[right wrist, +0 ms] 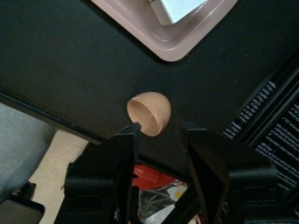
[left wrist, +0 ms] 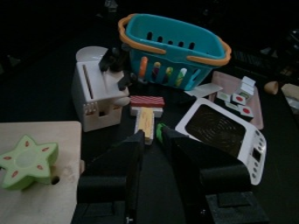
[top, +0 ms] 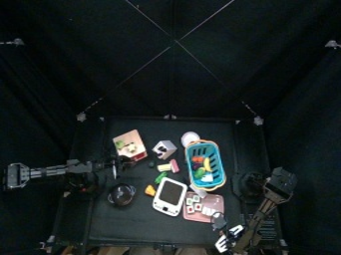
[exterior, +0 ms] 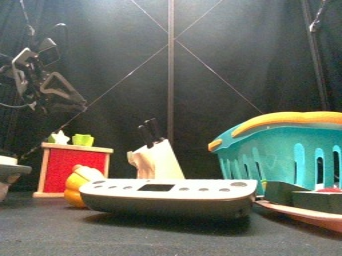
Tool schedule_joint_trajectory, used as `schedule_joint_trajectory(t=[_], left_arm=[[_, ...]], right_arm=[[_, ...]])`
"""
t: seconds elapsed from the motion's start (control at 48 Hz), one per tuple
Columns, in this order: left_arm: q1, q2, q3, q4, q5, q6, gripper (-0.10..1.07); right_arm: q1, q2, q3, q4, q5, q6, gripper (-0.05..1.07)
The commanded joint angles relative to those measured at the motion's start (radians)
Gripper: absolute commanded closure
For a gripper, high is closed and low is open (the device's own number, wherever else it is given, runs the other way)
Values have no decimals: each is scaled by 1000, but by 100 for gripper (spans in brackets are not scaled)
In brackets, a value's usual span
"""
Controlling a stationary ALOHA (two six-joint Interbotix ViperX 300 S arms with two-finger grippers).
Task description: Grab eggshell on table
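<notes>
The eggshell (right wrist: pixel 149 108) is a tan half shell lying on its side on the black table (right wrist: pixel 65 52), seen in the right wrist view. My right gripper (right wrist: pixel 156 131) is open just above it, one jaw tip on either side of the shell's near edge, with nothing held. From above, the right gripper (top: pixel 236 231) is at the table's front right corner, and the shell does not show there. My left gripper (left wrist: pixel 152 140) hangs open and empty over the table's left side, and the top view shows the left gripper (top: pixel 110 165) beside the wooden block.
A pink tray (right wrist: pixel 176 22) lies close beyond the shell. A teal basket (top: pixel 206 165), white scale (top: pixel 167 200), white knife block (top: pixel 166 149), wooden star block (top: pixel 130 144) and dark bowl (top: pixel 120 195) fill the table's middle. The table's rim (top: pixel 256 159) runs near the right arm.
</notes>
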Motion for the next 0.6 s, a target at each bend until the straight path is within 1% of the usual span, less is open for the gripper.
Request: schedule_joint_trajectory(t=[0.0, 0.167, 0.333, 0.583], left_arm=[[0, 2, -20, 2, -3, 2, 30], [0, 2, -18, 2, -3, 2, 30], [0, 2, -17, 2, -3, 2, 30], [0, 2, -17, 3, -5, 2, 30]], right_arm=[[0, -11, 8, 6, -31, -2, 25], [-2, -3, 44, 17, -63, 0, 25], [-5, 3, 72, 32, -123, -3, 25], [-6, 25, 83, 38, -170, -6, 27]])
